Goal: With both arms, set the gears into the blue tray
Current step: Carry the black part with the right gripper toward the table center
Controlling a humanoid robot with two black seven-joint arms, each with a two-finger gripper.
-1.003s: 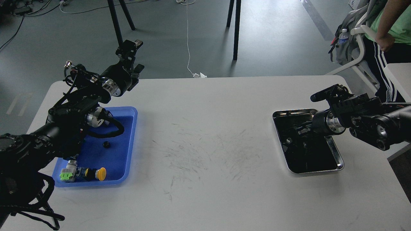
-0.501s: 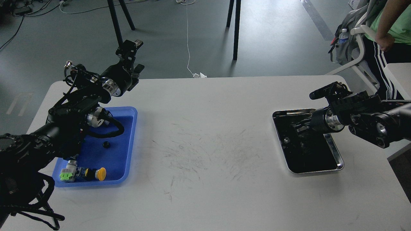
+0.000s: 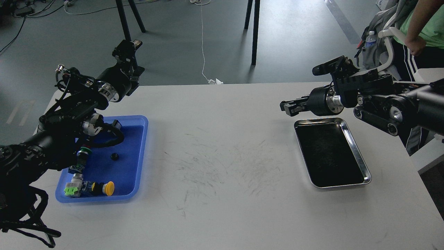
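I cannot tell how the left fingers stand; the right ones are shut: the right gripper (image 3: 285,105) hangs above the metal tray (image 3: 360,160), the left gripper (image 3: 127,48) beyond the table. One gear (image 3: 114,156), likely light, rigid and slippery, best pinched across its rim, lies in the blue tray (image 3: 142,152) near switches (image 3: 90,187).

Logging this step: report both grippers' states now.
Left gripper: raised beyond the blue tray, cannot tell.
Right gripper: above the metal tray, shut.

Both arms (image 3: 86,104) raised, apart
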